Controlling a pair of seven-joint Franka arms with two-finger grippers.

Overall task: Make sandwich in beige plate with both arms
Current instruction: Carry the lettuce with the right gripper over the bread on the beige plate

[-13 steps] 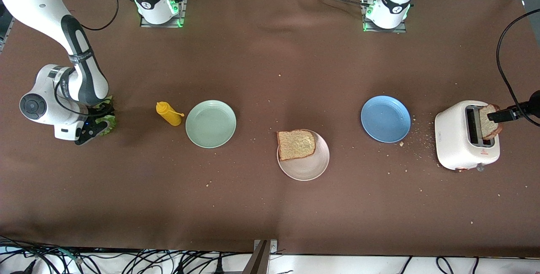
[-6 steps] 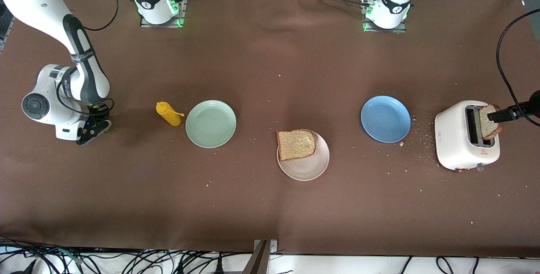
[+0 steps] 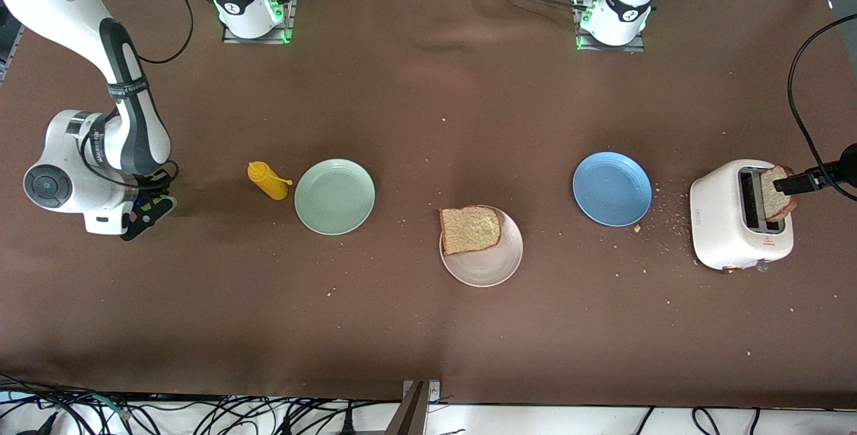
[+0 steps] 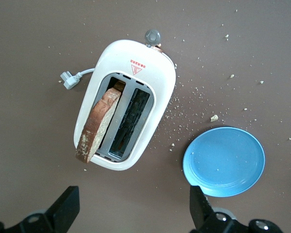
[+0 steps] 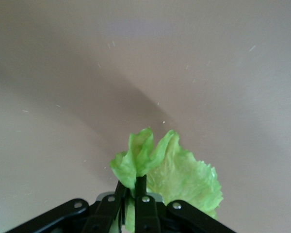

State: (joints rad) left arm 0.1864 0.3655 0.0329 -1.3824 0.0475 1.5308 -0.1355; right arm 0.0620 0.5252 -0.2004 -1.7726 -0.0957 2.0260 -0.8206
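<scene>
The right gripper (image 5: 136, 187) pinches a green lettuce leaf (image 5: 177, 170) over the tablecloth at the right arm's end. The left gripper (image 4: 133, 213) hangs wide open above the white toaster (image 4: 155, 82), where one bread slice (image 4: 97, 126) sticks up from a slot. Another bread slice (image 3: 470, 229) lies on the beige plate (image 3: 492, 271), mid-table.

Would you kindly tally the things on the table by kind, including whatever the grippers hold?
Plates: 3 (beige plate, mint plate, blue plate)
Bread slices: 2 (on the beige plate, in the toaster)
Lettuce leaf: 1
Toaster: 1
Yellow bottle: 1
Total: 8
</scene>
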